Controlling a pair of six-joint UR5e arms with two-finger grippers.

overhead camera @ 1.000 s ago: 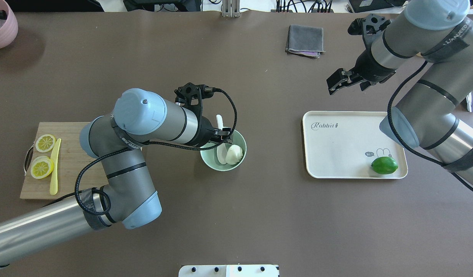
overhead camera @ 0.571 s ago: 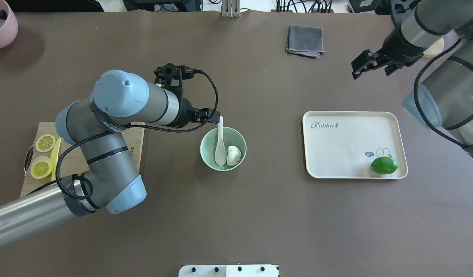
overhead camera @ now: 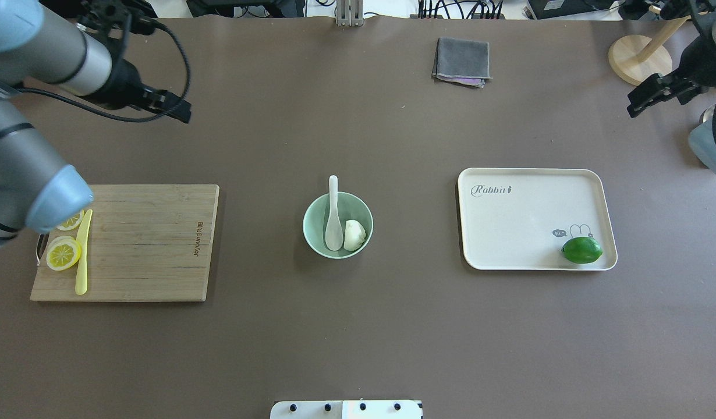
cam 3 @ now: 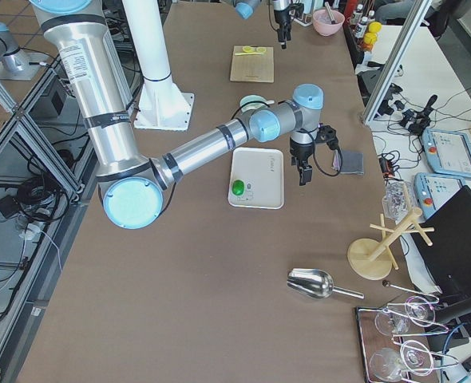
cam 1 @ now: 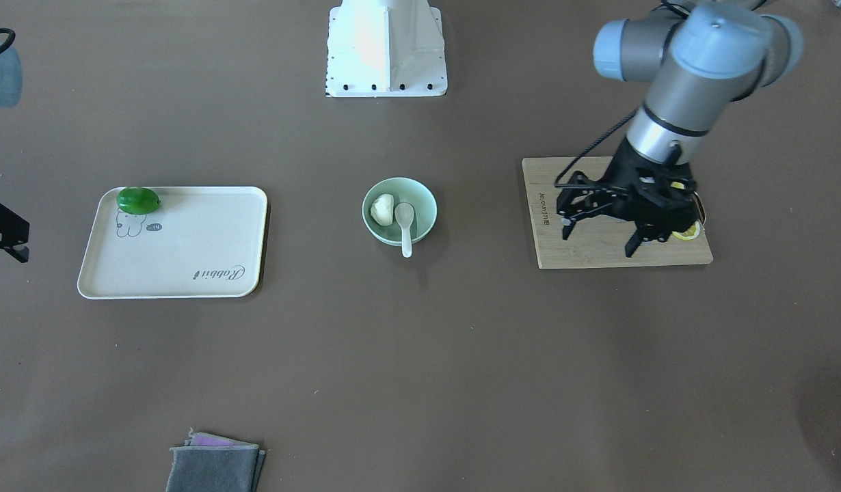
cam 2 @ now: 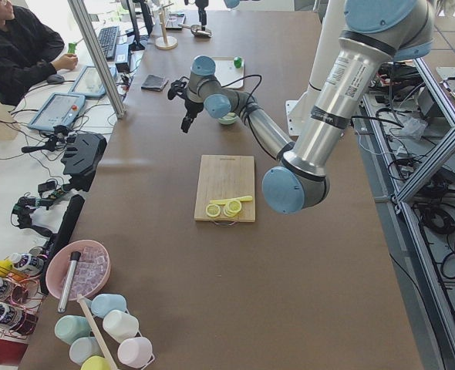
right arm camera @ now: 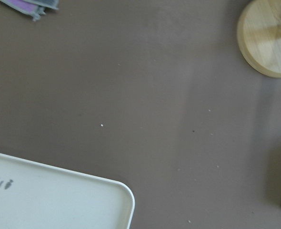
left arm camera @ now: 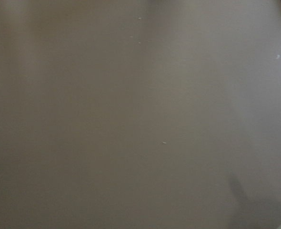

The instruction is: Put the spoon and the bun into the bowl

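Observation:
The pale mint-green bowl (overhead camera: 312, 233) stands at the table's middle, also in the front view (cam 1: 424, 205). The white spoon (overhead camera: 333, 216) lies in it with its scoop down and its handle over the far rim. The white bun (overhead camera: 354, 235) sits in the bowl beside the scoop, to its right; both show in the front view, spoon (cam 1: 405, 222) and bun (cam 1: 382, 209). My left gripper (overhead camera: 169, 112) is open and empty, raised far to the back left of the bowl, and in the front view (cam 1: 597, 242) it hangs over the cutting board. My right gripper (overhead camera: 655, 105) is open and empty at the far right edge.
A wooden cutting board (overhead camera: 142, 244) with lemon slices (overhead camera: 64, 254) and a pale-yellow knife (overhead camera: 82, 256) lies at the left. A cream tray (overhead camera: 527, 215) holds a green fruit (overhead camera: 581, 249) at the right. A folded grey cloth (overhead camera: 461, 61) and a round wooden stand base (overhead camera: 638, 58) are at the back.
My left gripper let go of the spoon, which now rests in the bowl, and drew back up and to the far left. My right arm pulled away to the right edge.

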